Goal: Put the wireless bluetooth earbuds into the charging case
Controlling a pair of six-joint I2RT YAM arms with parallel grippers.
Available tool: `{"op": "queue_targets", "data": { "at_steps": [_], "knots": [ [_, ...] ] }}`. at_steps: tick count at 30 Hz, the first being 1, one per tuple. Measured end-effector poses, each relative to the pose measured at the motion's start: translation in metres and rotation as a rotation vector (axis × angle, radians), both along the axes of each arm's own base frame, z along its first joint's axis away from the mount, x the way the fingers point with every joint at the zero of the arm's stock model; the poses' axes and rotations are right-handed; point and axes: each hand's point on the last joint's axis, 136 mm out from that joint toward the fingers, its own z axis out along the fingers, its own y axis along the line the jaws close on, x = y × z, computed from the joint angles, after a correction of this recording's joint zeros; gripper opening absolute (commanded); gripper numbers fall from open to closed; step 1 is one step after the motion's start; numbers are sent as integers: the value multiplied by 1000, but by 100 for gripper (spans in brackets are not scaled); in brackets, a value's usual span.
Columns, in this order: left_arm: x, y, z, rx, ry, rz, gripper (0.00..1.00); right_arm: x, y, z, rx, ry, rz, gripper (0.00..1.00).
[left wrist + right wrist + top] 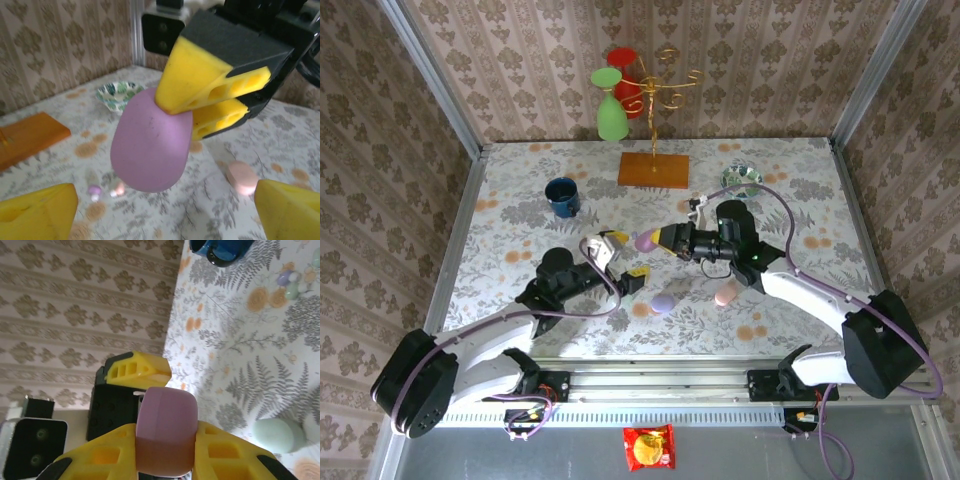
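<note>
Red-and-yellow foil snack packet (648,447): lies below the near rail, off the work surface and outside the task. Loose egg-shaped pastel cases: one lilac (663,303), one pink (725,294), both resting on the floral-print tabletop (520,300) between the arms, well apart from each other; probably spares. Left gripper (624,256): yellow fingers spread wide, nothing between them; in its own wrist view a tip stands at either side below the raised case, touching nothing, a stance that suits receiving or steadying it. Right gripper (167,455): jaws narrow, clamped on a lilac egg-shaped plastic charging case (150,145) by one end, the free rounded end hanging towards the other arm and clear of the table; the case looks closed, so opening it is likely the step in hand. Tiny bead-like wireless earbuds (119,189), lilac, pink and whitish: clustered on the table beneath and beyond the raised case, ungripped, none yet inserted. Dark blue mug (562,196): upright, left of centre. Leaf-patterned bowl (741,178): far right. Gold wire stand on an orange wooden base (653,168): against the back wall, hung with one green and one red glass, unrelated clutter.
</note>
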Motion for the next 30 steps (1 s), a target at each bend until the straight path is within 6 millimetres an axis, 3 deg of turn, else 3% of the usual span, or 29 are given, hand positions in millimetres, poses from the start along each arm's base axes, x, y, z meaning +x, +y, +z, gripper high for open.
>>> {"op": "queue_targets", "data": {
  "at_steps": [7,14,17,23,27,30],
  "knots": [
    [4,1,35,-134,-75,6,89,5,-4,32,158,66,-2,7],
    [7,-12,34,-206,-75,-60,87,-6,-5,69,303,74,33,1],
    [4,-18,31,-211,-57,-102,87,-14,-8,73,343,82,38,0],
    [-4,-29,56,-262,-113,-150,85,-29,-18,71,402,109,32,0],
    [-9,-32,61,-273,-124,-168,83,-30,-20,74,436,119,26,0],
    [-11,-34,65,-279,-130,-176,76,-31,-22,76,449,117,21,0]
  ]
}}
